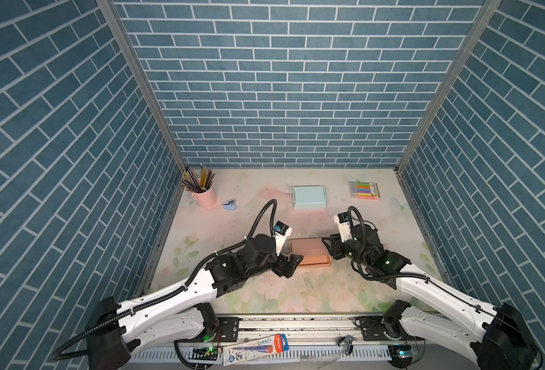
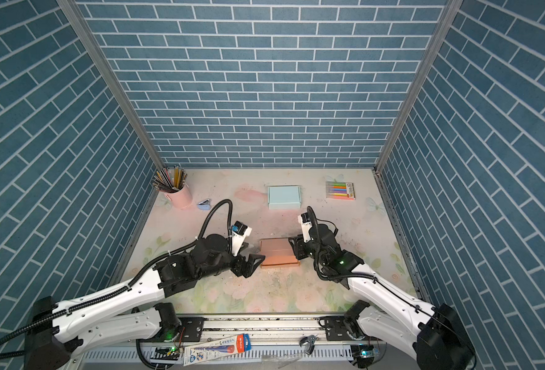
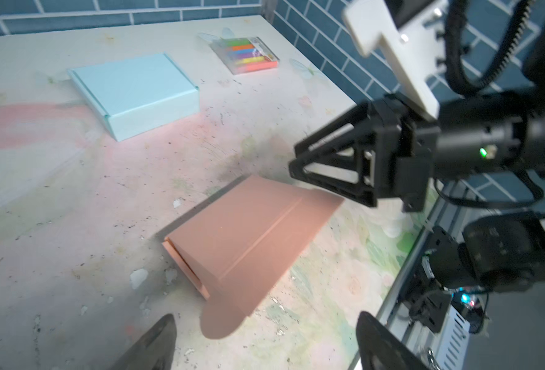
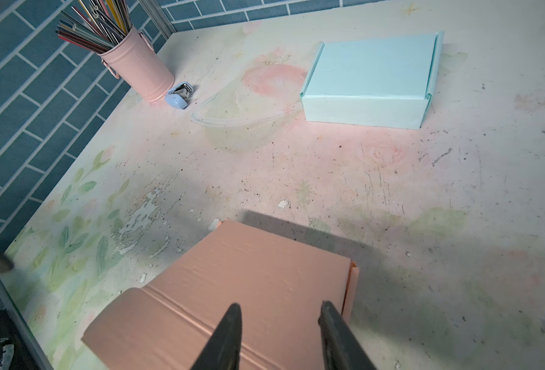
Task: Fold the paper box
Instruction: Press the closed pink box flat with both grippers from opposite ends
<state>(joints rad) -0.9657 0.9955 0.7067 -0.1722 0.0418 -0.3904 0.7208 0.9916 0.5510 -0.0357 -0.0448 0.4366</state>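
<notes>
Where the pink box (image 1: pixel 309 253) lies, left gripper (image 1: pixel 292 264) and right gripper (image 1: pixel 326 242) flank it.

The scene is lit brightly and evenly from above, and in both top views the blue brick walls (image 1: pixel 264 96) are bowed outward toward the frame edges by a wide lens while the middle is kept sharp. Soft grey shadows are cast on the table (image 4: pixel 392 179) on the far side of the paper box (image 4: pixel 248 272), and a pinkish cast is seen along the near edge of the light blue box (image 4: pixel 370 64). In the left wrist view the left gripper (image 3: pixel 266 317) is rendered out of focus, its fingers (image 3: pixel 159 342) smeared at the frame edge.
</notes>
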